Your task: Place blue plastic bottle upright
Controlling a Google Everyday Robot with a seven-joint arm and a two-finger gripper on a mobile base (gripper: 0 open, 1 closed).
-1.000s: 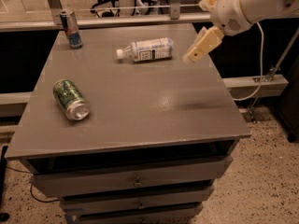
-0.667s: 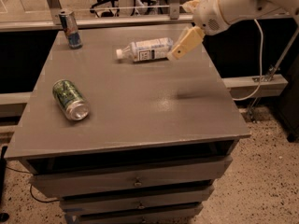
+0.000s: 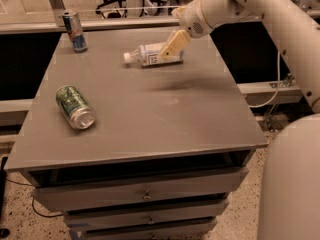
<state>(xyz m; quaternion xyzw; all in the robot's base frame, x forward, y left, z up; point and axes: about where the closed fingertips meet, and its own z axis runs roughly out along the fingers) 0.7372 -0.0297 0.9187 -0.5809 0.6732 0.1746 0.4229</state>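
The blue plastic bottle (image 3: 150, 54) lies on its side at the far middle of the grey table (image 3: 145, 109), white cap pointing left, white label with a dark square logo facing up. My gripper (image 3: 171, 46) hangs from the white arm that comes in from the upper right. Its cream-coloured fingers (image 3: 175, 41) point down and left. They overlap the bottle's right, bottom end in the camera view. I cannot tell whether they touch the bottle.
A green drink can (image 3: 75, 107) lies on its side at the table's left. A slim blue-and-silver can (image 3: 75, 31) stands upright at the far left corner. Drawers sit below the tabletop. The robot's white body (image 3: 292, 184) fills the lower right.
My gripper has moved left and down, from beside the table's far right edge to over the bottle's right end. The bottle and both cans have not moved.
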